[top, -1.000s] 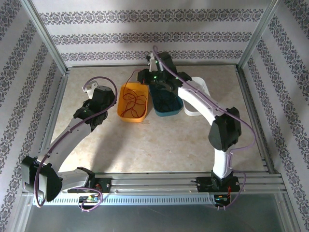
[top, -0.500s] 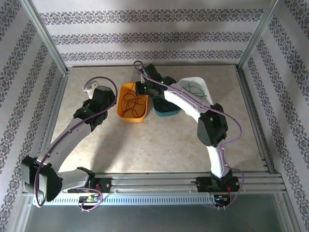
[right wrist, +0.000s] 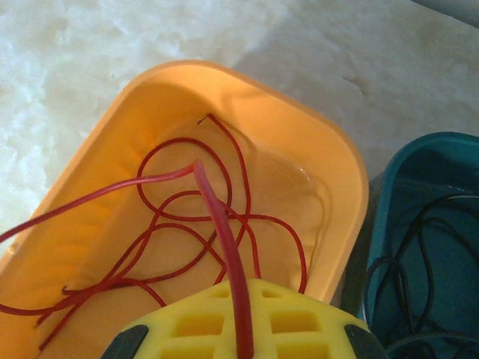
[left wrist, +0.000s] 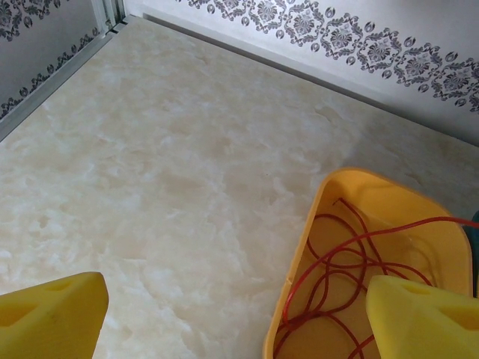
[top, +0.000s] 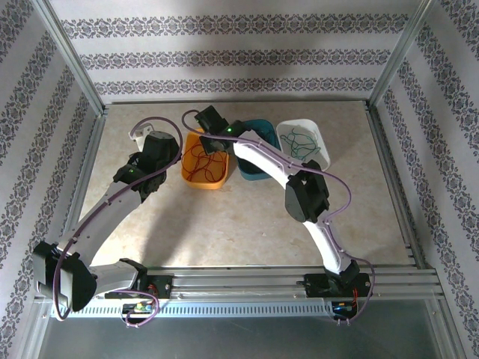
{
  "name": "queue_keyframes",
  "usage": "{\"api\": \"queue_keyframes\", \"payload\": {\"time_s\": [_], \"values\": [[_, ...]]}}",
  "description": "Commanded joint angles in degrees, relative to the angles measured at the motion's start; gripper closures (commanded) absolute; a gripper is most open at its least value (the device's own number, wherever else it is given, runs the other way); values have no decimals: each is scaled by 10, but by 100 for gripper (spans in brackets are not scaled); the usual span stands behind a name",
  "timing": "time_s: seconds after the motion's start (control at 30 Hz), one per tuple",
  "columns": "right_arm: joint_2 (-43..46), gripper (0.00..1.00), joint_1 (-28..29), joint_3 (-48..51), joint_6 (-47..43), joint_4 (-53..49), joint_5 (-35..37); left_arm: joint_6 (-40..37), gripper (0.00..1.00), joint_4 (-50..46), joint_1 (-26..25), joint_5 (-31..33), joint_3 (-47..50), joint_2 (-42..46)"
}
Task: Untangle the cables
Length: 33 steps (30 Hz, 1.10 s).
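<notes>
The left hand point(left wrist: 236, 323) hangs just left of the orange bin point(top: 203, 180), released, with its yellow fingertips point(left wrist: 52, 314) spread wide above bare tabletop point(top: 224, 224).

In the orange bin lies the red cable point(right wrist: 224, 217). It is a thin, glossy wire in loose overlapping loops across the bin floor, and one strand trails up over the bin's left rim in the right wrist view. The right hand point(right wrist: 239, 303) hovers over the far part of the orange bin and is clenched on the red cable. One strand rises steeply out of the loops and runs straight onto the hand's yellow waffle pad.

Touching the right side of the orange bin stands a teal bin point(right wrist: 389, 194), which holds a black cable point(right wrist: 419, 247) in slack curls. Further right of the orange bin, beside the teal one, a white bin point(top: 320, 136) contains a green cable point(top: 299, 140), a small tangle of thin curves.

The tabletop is beige with a pale marbled pattern, and all three bins sit toward its far half. Around it stand white walls point(top: 224, 60) papered with bands of dark floral ornament. Aluminium posts point(top: 67, 52) slant at the corners, and a metal rail point(top: 247, 284) runs along the edge nearest the arm bases.
</notes>
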<state>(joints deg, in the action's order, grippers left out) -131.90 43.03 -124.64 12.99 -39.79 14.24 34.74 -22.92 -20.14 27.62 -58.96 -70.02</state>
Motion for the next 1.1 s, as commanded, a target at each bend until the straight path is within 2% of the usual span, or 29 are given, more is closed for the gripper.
{"api": "queue_keyframes", "payload": {"time_s": [0.0,0.2,0.63,0.7,0.8,0.93,1.07], "values": [[-20,100,5,-26,-33,-31,43,-12,11,-17,5,-2,-17,-6],[-59,100,11,-53,-44,-53,54,-10,11,-17,5,-9,-15,-10],[-98,100,11,-81,-12,-71,7,-16,10,-20,5,-17,-18,-13],[-94,90,11,-86,-11,-71,12,-16,10,-20,5,-18,-19,-14],[-78,67,9,-85,-8,-65,18,-17,10,-21,5,-20,-21,-15],[-42,54,7,-73,-6,-45,27,-18,10,-20,5,-23,-23,-15],[11,51,5,-45,-6,-18,32,-20,10,-19,5,-23,-23,-15]]}}
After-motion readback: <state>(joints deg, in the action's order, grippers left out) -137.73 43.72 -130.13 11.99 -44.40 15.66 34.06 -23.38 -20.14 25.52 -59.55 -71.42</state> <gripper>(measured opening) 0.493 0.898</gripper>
